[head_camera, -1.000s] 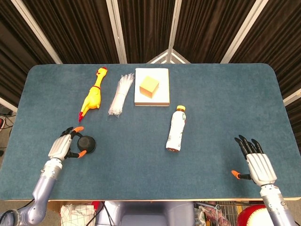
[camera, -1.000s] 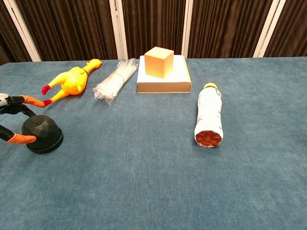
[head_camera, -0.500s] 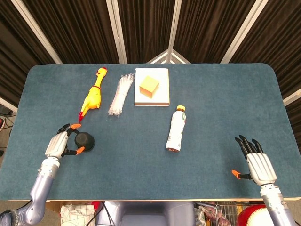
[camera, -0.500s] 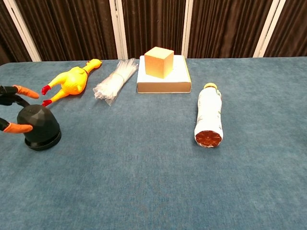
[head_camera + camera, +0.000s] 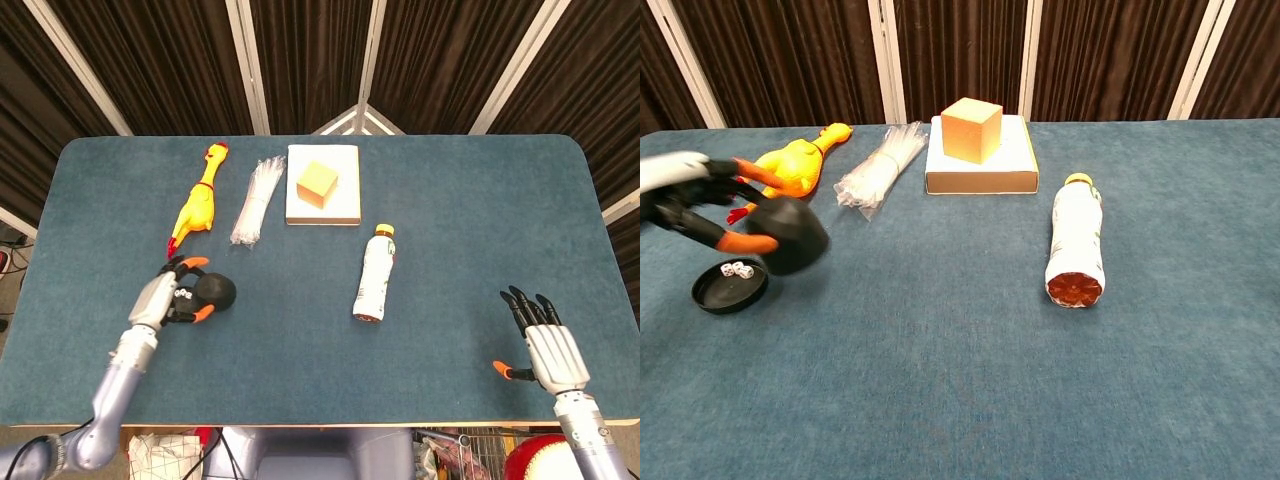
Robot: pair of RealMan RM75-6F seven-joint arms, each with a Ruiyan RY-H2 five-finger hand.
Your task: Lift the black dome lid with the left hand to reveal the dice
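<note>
My left hand [image 5: 168, 298] [image 5: 700, 205] grips the black dome lid [image 5: 214, 291] [image 5: 792, 235] and holds it in the air, tilted, to the right of its base. The round black base [image 5: 708, 294] lies flat on the table at the left, with small white dice [image 5: 737, 269] on it. In the head view the dice and part of the base show between my left fingers. My right hand [image 5: 547, 347] rests open near the front right table edge, holding nothing, and does not show in the chest view.
A yellow rubber chicken [image 5: 198, 204] [image 5: 792, 164] lies just behind my left hand. A bundle of clear zip ties [image 5: 254, 202], an orange cube [image 5: 317, 184] on a white box [image 5: 345, 205], and a lying bottle [image 5: 376, 274] [image 5: 1076, 242] occupy the middle.
My left hand has lifted the dome lid off its base and carried it up and to the right. The dice on the base have come into sight. My right hand has not moved.
</note>
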